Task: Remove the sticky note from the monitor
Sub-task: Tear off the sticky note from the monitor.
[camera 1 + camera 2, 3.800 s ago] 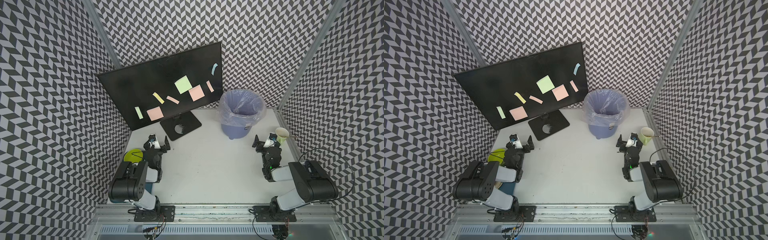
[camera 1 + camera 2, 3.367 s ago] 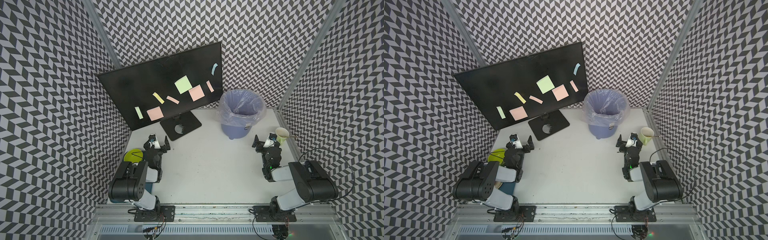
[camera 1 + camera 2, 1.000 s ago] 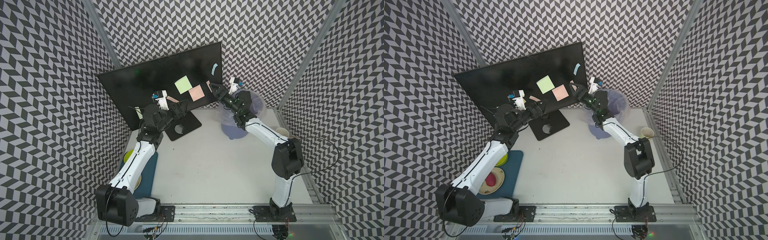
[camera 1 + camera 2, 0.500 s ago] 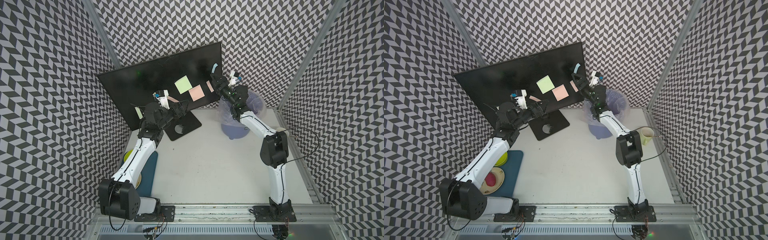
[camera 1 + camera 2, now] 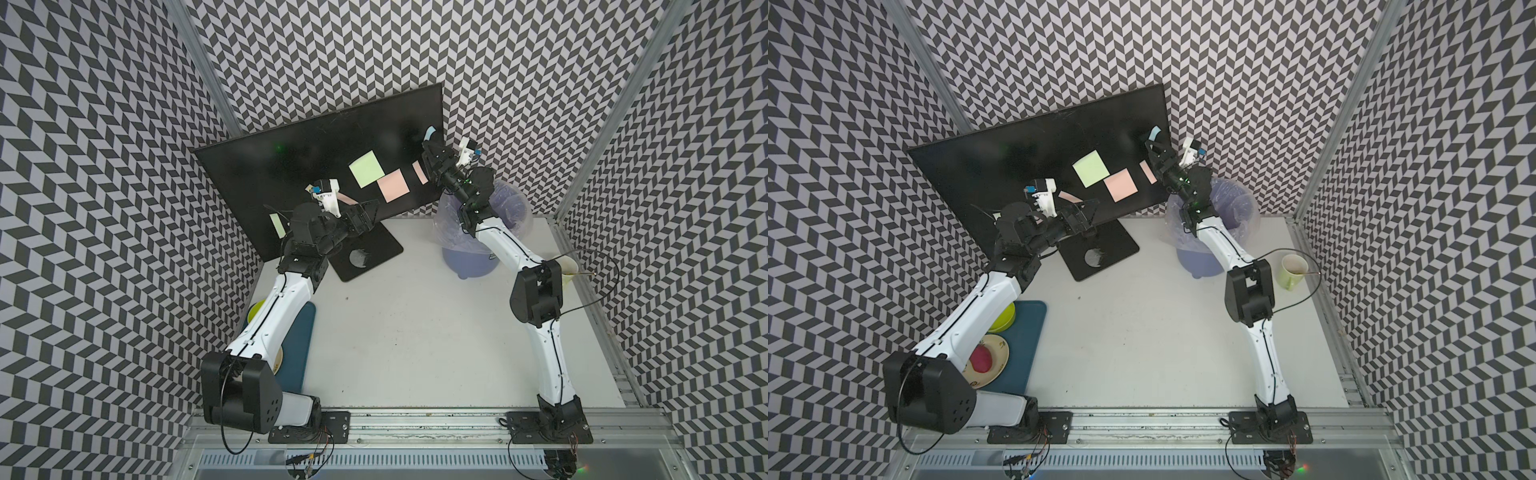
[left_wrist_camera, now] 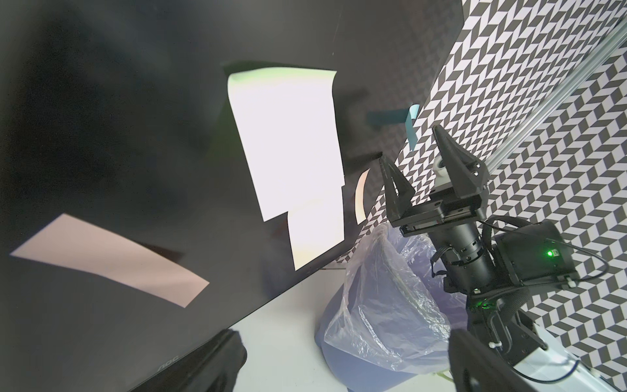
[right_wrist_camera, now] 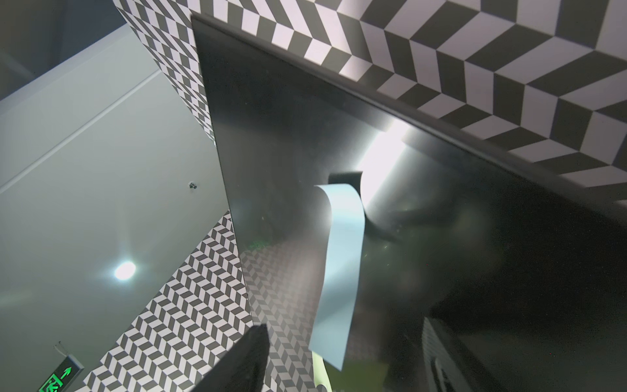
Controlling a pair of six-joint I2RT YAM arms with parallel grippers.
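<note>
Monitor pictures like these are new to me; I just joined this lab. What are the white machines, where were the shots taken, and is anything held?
Those are two robot arms, mounted at the table edge. Two pictures look down from overhead; two come from cameras on the wrists. On the table stand the monitor with sticky notes, a lined bin, a mug and a mat with a plate. The right hand is open at the curled blue note, not gripping it. The left hand, open and empty, hovers by the screen's lower edge.

One monitor (image 5: pixel 291 166), seven sticky notes (image 5: pixel 365 168) in sight, one bin (image 5: pixel 469 266), one mug (image 5: pixel 1289 276).
</note>
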